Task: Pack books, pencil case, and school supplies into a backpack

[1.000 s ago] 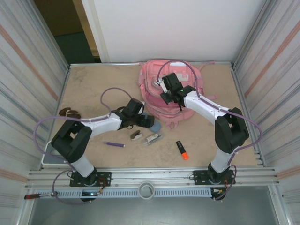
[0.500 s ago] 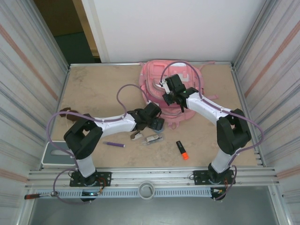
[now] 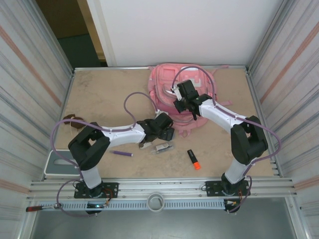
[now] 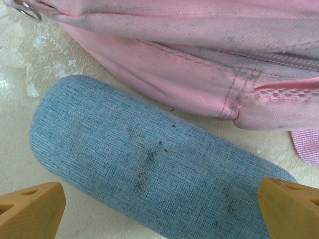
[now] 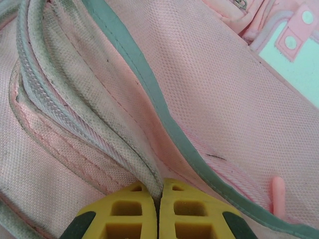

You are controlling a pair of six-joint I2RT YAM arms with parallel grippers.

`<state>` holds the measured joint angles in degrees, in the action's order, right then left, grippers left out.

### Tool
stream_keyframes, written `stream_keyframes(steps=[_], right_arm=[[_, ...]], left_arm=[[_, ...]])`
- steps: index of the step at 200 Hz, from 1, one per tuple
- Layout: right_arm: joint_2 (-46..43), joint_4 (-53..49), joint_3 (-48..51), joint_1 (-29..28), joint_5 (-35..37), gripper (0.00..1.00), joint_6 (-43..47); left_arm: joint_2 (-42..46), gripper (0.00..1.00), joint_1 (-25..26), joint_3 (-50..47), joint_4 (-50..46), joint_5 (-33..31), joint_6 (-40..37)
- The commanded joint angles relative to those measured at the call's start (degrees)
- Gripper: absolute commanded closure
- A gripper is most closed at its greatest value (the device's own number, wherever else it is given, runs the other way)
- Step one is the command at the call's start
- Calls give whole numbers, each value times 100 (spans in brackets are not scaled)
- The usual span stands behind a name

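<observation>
The pink backpack (image 3: 163, 85) lies at the back middle of the table. My right gripper (image 5: 158, 199) is on top of it, shut on a grey-edged zip flap of the backpack (image 5: 209, 74). The blue-grey pencil case (image 4: 149, 159) lies on the table against the backpack's lower edge (image 4: 199, 79). My left gripper (image 4: 159, 211) is open just above it, one orange fingertip (image 4: 30, 209) at each end of the case. A purple pen (image 3: 121, 153), an orange-and-black highlighter (image 3: 194, 159), a stapler-like piece (image 3: 145, 145) and a clear clip (image 3: 162, 147) lie in front. The books are out of view.
A brown-and-white lump with a cord (image 3: 70, 119) lies by the left wall. A pale flat tray (image 3: 60, 163) sits at the near left corner. Metal walls close both sides, and a pink strap (image 4: 306, 147) trails from the backpack.
My left gripper has shifted slightly right at the backpack's near edge and now covers the pencil case. My right gripper has barely shifted on the backpack.
</observation>
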<state>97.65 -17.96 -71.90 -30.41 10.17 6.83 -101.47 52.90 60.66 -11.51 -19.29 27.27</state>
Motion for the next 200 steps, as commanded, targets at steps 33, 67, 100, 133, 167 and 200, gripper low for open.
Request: stream_keyframes(steps=[33,67,100,133,167,200], right_arm=[[-350,-59,133,106,-57,100,-323],[-335,-90,125,106,-68,100,-346],[-320,-77,106,106,-120,100,-387],[-307,-101,103,114,-87,100,-385],[-253,-111,75,115,-94,100,-381],[-233,-123,58,115,-77,100,-371]], left_arm=[[-34,1,-123,-230,-108,-684,-108],[157,1,-499,-415,-206,-888,-312],[510,1,-1003,-540,-185,-725,-603],[727,1,-1168,-719,-119,-433,-517],[721,1,-1291,-881,48,-186,-375],[980,1,-1386,-1083,134,-178,-211]])
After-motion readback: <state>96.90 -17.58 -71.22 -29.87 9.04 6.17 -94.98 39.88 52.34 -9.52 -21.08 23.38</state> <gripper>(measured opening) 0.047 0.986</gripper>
